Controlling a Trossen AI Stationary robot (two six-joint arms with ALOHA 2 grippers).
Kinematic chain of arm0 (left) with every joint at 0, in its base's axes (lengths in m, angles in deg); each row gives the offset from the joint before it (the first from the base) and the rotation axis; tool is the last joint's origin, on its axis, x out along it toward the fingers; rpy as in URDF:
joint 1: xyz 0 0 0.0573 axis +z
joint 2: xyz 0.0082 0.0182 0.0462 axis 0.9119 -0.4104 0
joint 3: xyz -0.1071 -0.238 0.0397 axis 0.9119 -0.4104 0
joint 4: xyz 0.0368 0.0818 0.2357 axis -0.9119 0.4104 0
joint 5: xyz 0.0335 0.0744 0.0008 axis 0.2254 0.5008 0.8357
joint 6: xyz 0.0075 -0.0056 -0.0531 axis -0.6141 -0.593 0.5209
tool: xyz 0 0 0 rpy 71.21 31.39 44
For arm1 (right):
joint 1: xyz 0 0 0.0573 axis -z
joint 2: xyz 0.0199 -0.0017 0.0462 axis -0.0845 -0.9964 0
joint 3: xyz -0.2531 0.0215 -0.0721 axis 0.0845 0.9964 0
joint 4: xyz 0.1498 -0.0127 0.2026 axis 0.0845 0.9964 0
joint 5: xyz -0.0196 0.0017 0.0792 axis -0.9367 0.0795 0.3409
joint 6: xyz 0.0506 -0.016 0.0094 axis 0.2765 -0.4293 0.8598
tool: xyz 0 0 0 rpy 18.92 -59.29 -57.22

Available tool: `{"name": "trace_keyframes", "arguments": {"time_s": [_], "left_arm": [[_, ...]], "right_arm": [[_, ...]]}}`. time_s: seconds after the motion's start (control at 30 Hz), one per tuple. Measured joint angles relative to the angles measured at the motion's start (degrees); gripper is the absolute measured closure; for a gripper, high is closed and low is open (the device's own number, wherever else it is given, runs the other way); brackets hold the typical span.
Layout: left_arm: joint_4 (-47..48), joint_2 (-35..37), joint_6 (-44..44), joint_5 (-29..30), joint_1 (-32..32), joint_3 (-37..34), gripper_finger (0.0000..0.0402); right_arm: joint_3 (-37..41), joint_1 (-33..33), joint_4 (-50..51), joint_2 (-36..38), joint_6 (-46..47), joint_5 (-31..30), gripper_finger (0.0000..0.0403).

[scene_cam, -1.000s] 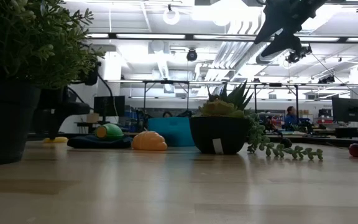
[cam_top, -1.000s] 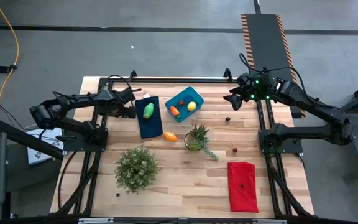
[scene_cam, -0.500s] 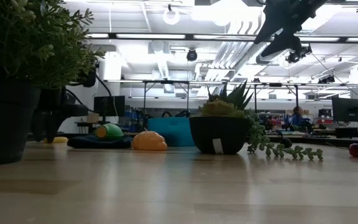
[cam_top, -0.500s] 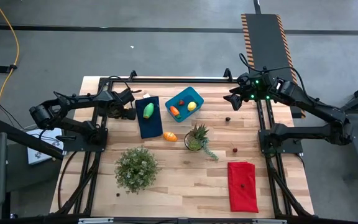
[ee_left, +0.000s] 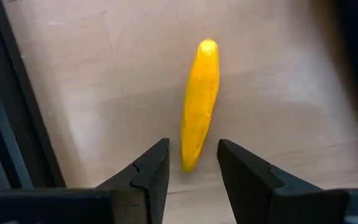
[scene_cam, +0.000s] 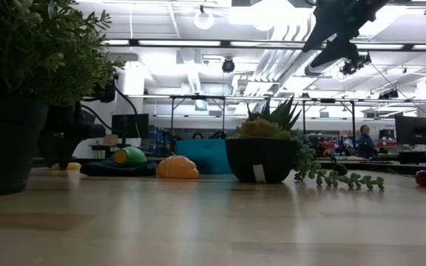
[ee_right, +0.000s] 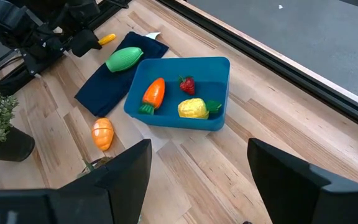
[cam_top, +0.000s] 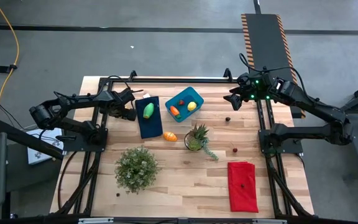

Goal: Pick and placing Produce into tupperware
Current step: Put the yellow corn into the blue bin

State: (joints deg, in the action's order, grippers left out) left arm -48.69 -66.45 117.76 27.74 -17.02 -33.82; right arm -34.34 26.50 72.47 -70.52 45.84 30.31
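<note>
The blue tub (cam_top: pixel 184 104) (ee_right: pixel 180 93) stands toward the table's far edge. It holds a carrot (ee_right: pixel 153 93), a lemon (ee_right: pixel 193 108) and a small strawberry (ee_right: pixel 186 83). A green oval (cam_top: pixel 148 110) lies on a dark blue cloth (cam_top: pixel 148 122), and an orange oval (cam_top: pixel 170 136) lies on the wood beside it. A long yellow piece (ee_left: pixel 200 102) lies on the table left of the cloth. My left gripper (ee_left: pixel 191 171) (cam_top: pixel 130 112) is open and low over it, a finger on each side of its near end, not touching. My right gripper (cam_top: pixel 234 99) hangs open, high above the table's far right.
A bushy potted plant (cam_top: pixel 137 168) stands near the front left and a spiky plant in a small pot (cam_top: pixel 196 138) at mid-table. A red cloth (cam_top: pixel 242 185) lies front right. Two small dark red pieces (cam_top: pixel 228 120) (cam_top: pixel 235 149) sit on the wood. Black frame rails (cam_top: pixel 166 79) edge the table.
My left gripper has come down toward the table over the yellow piece, its fingers tipping downward in the low view. Nothing else has moved.
</note>
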Motion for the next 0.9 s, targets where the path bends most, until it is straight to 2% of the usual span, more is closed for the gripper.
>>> {"name": "trace_keyframes", "arguments": {"time_s": [0.4, 0.5, 0.8, 0.9], "left_arm": [[-0.3, 0.0, -2.4, 0.4, 0.0, 0.0, 0.0274], [-0.4, 0.0, -3.1, 0.2, 0.0, 0.0, 0.0294], [-1.2, 0.0, -3.3, -0.8, 0.0, 0.0, 0.0386], [-1.3, 0.0, -3.1, -0.9, 0.0, 0.0, 0.0395]], "right_arm": [[0.0, 0.0, 0.0, 0.0, 0.9, 0.0, 0.0147], [0.0, 0.0, 0.0, 0.0, 0.9, 0.0, 0.0147], [0.0, 0.0, -0.1, 0.0, 0.9, 0.0, 0.0147], [0.0, 0.0, -0.3, 0.0, 0.9, 0.0, 0.0147]]}}
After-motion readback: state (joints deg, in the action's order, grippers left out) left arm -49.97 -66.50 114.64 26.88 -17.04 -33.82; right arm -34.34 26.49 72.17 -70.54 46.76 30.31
